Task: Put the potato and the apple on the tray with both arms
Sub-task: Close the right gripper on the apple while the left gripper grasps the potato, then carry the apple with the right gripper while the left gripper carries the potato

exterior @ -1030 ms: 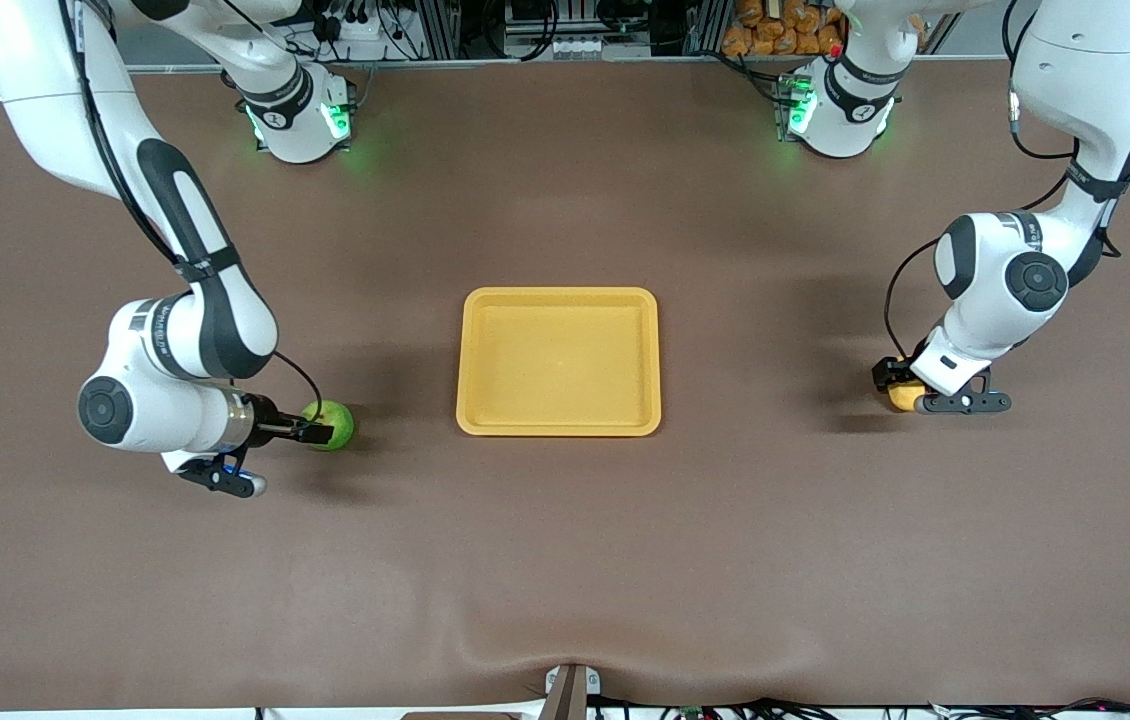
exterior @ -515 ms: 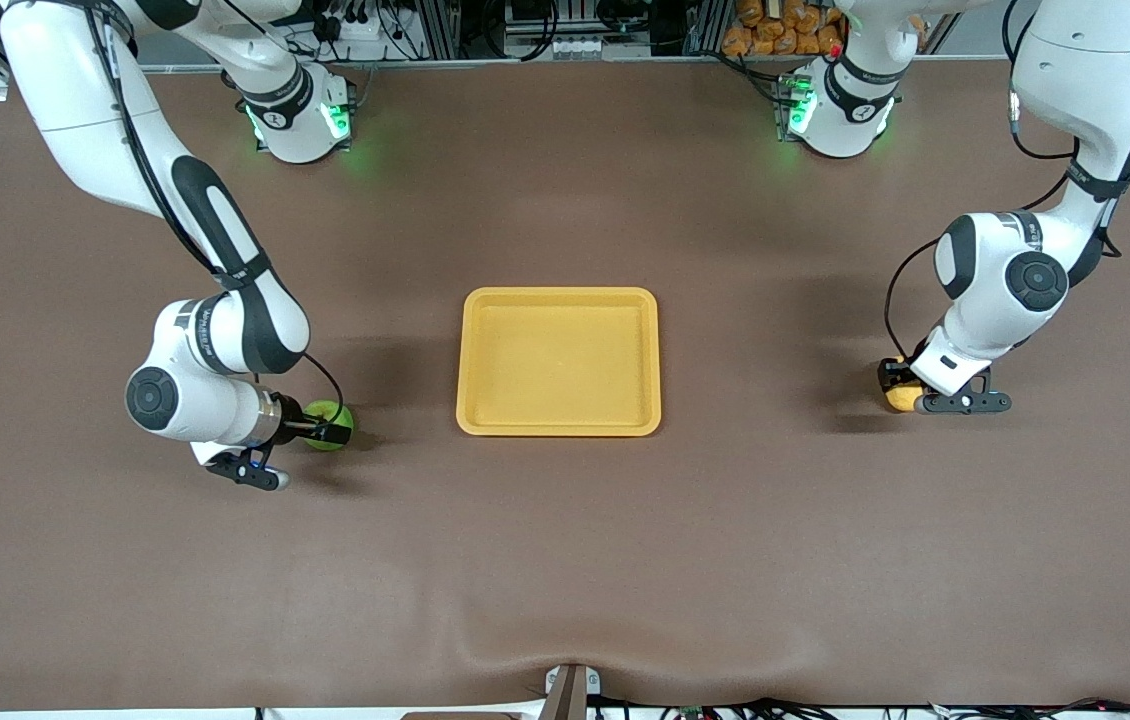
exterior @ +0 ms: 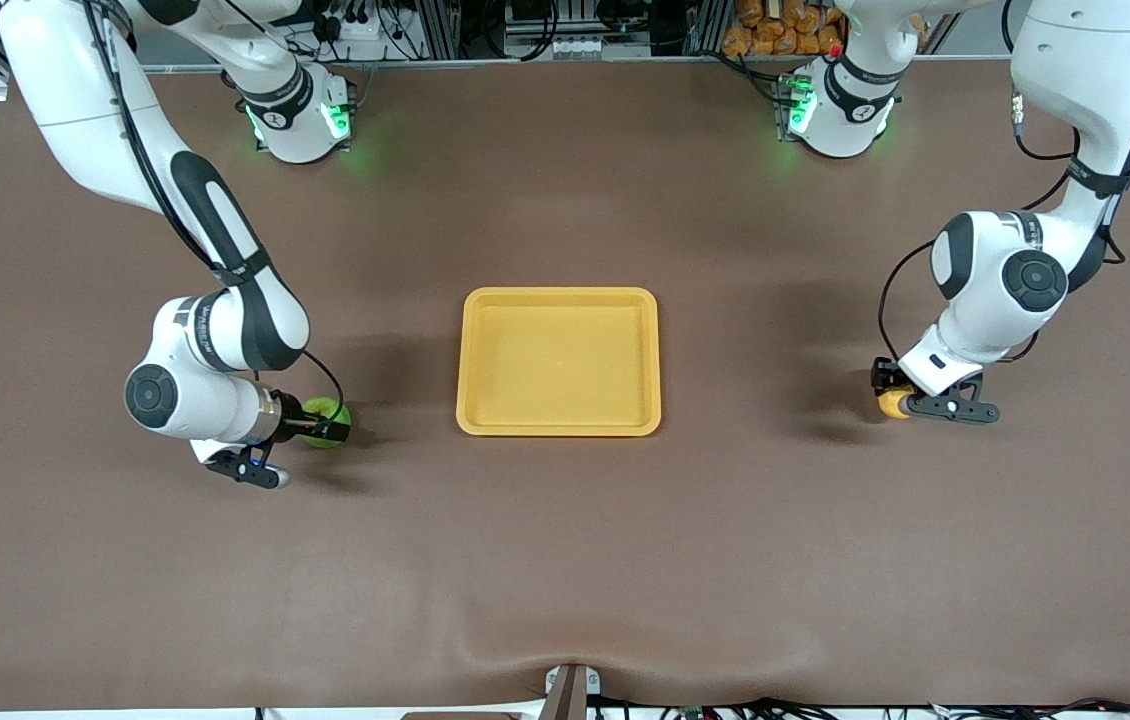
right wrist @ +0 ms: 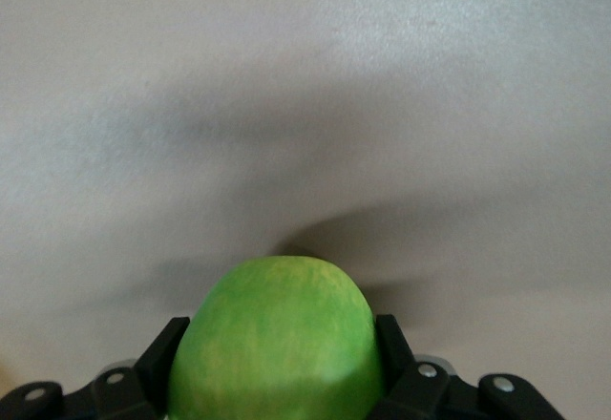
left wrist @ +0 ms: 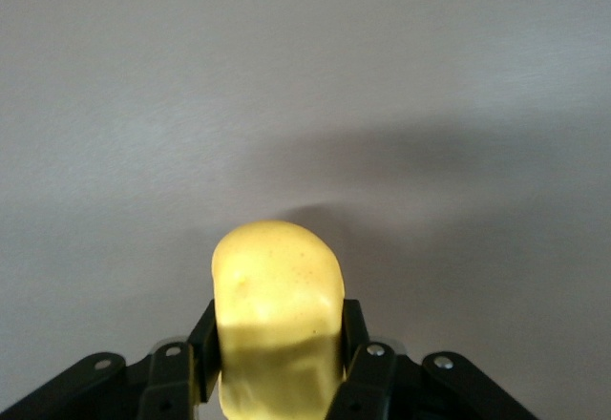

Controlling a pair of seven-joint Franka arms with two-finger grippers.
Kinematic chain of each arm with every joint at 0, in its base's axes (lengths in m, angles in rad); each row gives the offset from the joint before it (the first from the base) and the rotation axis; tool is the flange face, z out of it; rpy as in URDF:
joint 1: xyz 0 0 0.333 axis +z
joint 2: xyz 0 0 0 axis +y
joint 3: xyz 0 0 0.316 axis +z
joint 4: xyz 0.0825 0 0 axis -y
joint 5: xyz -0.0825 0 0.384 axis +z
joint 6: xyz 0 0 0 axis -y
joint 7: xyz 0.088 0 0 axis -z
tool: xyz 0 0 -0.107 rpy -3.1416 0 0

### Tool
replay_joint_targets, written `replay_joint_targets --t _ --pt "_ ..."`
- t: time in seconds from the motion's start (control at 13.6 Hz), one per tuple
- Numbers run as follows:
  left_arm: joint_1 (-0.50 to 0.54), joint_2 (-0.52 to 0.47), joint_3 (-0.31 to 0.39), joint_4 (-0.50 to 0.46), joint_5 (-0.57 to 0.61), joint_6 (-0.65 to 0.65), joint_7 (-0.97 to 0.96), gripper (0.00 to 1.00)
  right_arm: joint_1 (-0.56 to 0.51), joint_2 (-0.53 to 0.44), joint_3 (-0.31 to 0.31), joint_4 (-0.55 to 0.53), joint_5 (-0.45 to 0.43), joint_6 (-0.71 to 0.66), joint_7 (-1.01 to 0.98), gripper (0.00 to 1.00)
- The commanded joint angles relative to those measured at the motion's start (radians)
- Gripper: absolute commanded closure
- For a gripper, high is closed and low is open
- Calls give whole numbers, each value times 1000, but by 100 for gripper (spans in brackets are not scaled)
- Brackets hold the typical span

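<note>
Gripping both items — our right tool clamps the apple | left tool clamps the potato | both low at the table ends, flanking the tray — ready to lift.

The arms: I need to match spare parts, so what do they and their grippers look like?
Both arms are white, jointed, with black bands, round dark joint caps and thin black cables. Green lights glow at their bases. The left gripper and right gripper are black, with two fingers each.
</note>
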Motion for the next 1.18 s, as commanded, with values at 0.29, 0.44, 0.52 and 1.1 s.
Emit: replay_joint_targets --t 0.29,0.44,0.52,1.1 --pt "-1 -39 -152 137 17 -225 -6 100 -16 -116 0 121 23 -343 62 89" --pt "-6 -29 -183 166 17 -226 -37 100 -17 -132 0 147 23 -410 71 89" --pt "-13 -28 -192 174 17 -227 -47 100 -16 -142 1 147 23 -420 75 89" --pt "-141 21 -206 352 14 -368 -230 100 1 -149 93 147 23 -394 265 89"
